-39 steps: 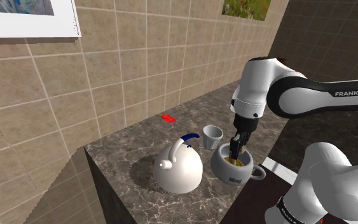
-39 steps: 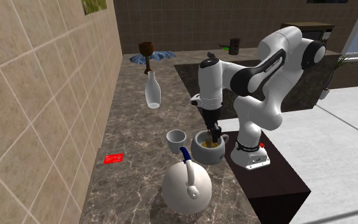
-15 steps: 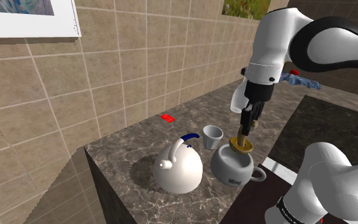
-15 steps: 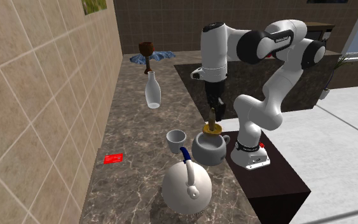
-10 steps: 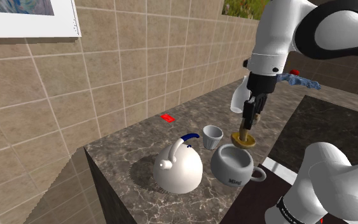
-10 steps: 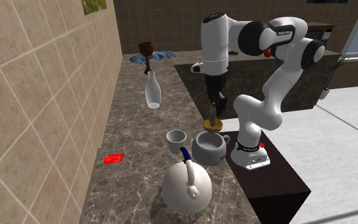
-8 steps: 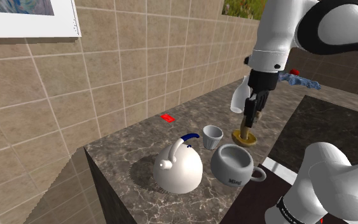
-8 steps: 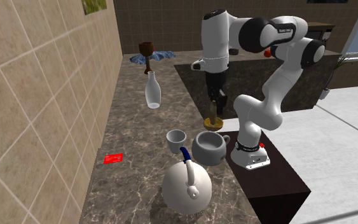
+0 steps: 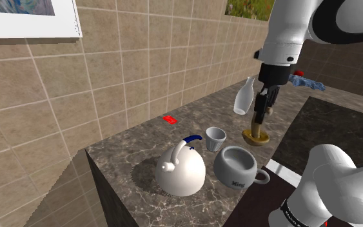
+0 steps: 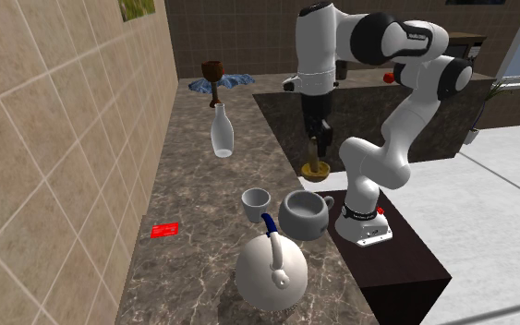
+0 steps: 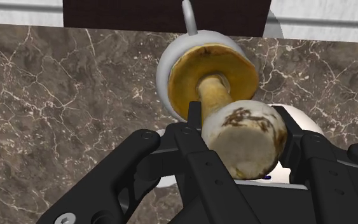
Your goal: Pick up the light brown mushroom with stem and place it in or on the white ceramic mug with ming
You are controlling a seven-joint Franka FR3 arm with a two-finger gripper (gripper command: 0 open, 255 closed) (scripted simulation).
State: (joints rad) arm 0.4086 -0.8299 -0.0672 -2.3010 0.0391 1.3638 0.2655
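Pinched tight on the pale stem of the mushroom, the black gripper hangs from the arm well above the marble counter. From where I stand the mushroom dangles cap-down beneath it, touching nothing. Seen along the hand, the fingers press the thick end of the stem from both sides. That leaves the tan cap free at the bottom, I'd guess so that the cap meets the mug first and the fingers keep off the rim. The greyish-white mug stands upright near the counter's edge, its mouth open with nothing in it that I can see, its handle turned toward the robot's stand. In the shoulder view the mushroom sits higher than the mug and a little beyond it, toward the white bottle. Looking along the hand, the cap lies over the mug's mouth with a sliver of white rim showing on one side, so I can't say for sure how well the two line up. A small cup and a round white teapot with a blue handle stand just beside the mug, so the way down looks narrow and wants a straight drop. To my eye the placing isn't done: the mushroom has to come down into or onto the mug before the fingers let go.
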